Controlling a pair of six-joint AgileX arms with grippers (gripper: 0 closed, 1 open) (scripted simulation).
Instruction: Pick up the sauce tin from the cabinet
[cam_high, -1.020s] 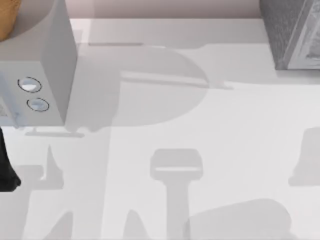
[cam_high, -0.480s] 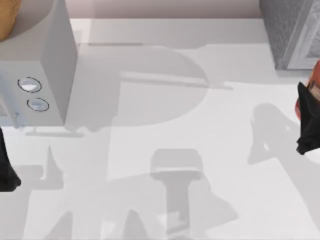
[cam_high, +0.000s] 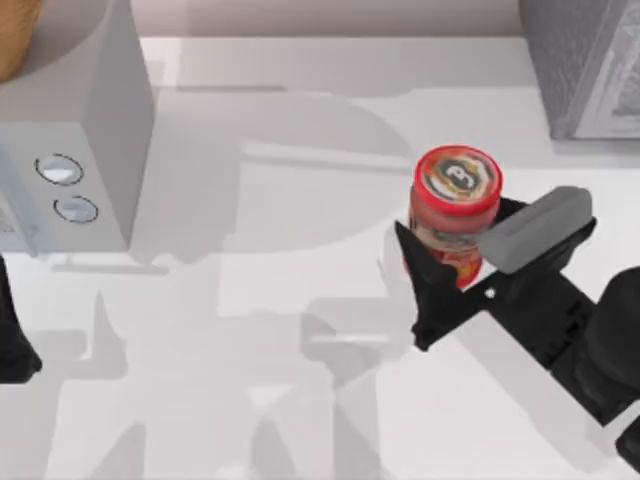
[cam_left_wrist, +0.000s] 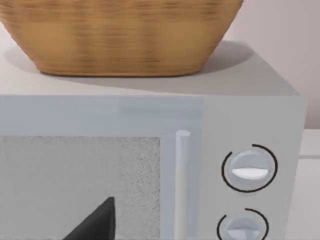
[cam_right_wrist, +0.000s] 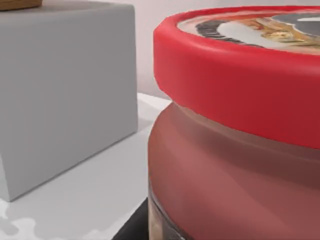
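The sauce tin (cam_high: 456, 190) has a red-rimmed lid with a dark centre and a white "3", and a red and yellow label. It stands upright over the table, right of the middle. My right gripper (cam_high: 452, 245) is shut on its sides, one dark finger to its left and the other to its right. The right wrist view has the tin (cam_right_wrist: 235, 125) very close, red lid on top. The grey cabinet (cam_high: 585, 65) stands at the far right corner, apart from the tin. My left arm (cam_high: 10, 340) is parked at the left edge.
A grey microwave (cam_high: 75, 150) with two round knobs stands at the far left, with a wicker basket (cam_left_wrist: 120, 35) on top of it. In the right wrist view the microwave (cam_right_wrist: 65, 90) is a grey block beyond the tin. White tabletop (cam_high: 300, 400) lies between.
My right arm has come in from the right edge with the sauce tin and carried it left toward the middle of the table. The left arm has not moved.
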